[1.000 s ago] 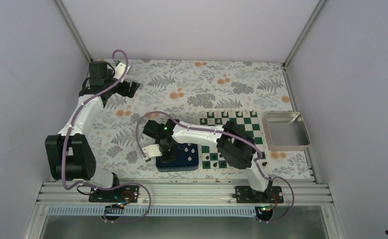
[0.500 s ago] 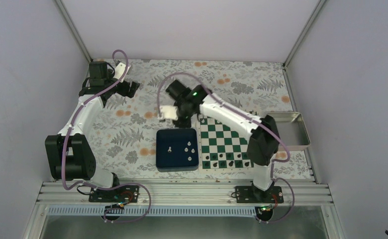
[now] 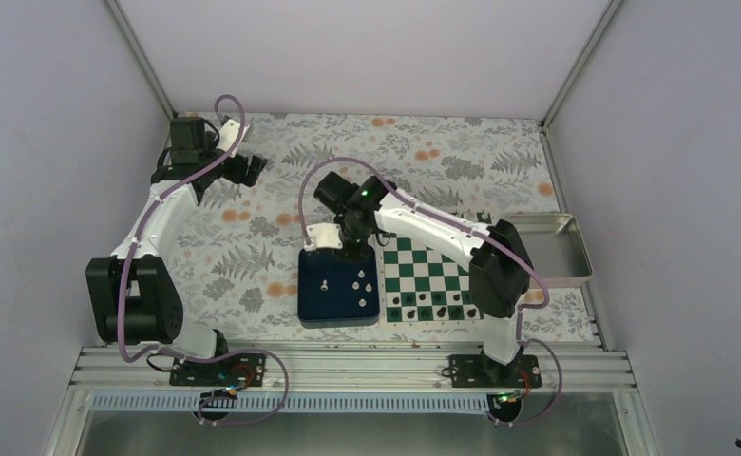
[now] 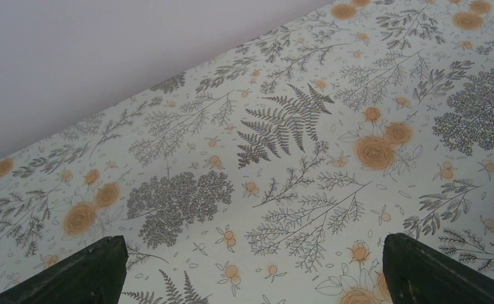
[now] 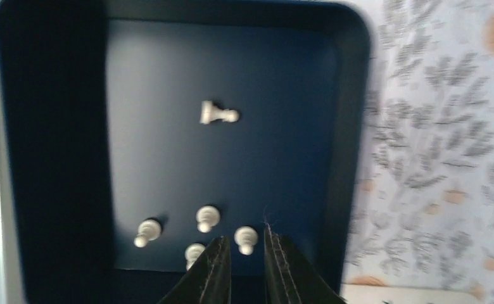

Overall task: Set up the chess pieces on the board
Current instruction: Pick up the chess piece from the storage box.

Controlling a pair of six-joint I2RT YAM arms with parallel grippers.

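Observation:
The green-and-white board (image 3: 435, 272) lies right of a dark blue tray (image 3: 312, 304). Small black pieces (image 3: 424, 304) stand along its near rows; the right arm hides its far rows. Several white chess pieces (image 3: 359, 282) remain in the tray. In the right wrist view one piece lies on its side (image 5: 218, 114) and the others stand in a cluster (image 5: 207, 217). My right gripper (image 3: 352, 249) hangs over the tray's far edge, fingers slightly apart and empty, a white pawn (image 5: 246, 239) just beyond the tips (image 5: 245, 238). My left gripper (image 3: 253, 169) is wide open and empty over the cloth (image 4: 252, 246).
A shiny metal tray (image 3: 561, 249) sits right of the board, partly behind the right arm's elbow. The floral cloth (image 3: 253, 256) covers the table. Walls close the cell on three sides, and a metal rail runs along the near edge (image 3: 348, 361).
My right gripper went from the blue tray to just past its far edge, then came back over the tray's far edge. The left arm has not moved.

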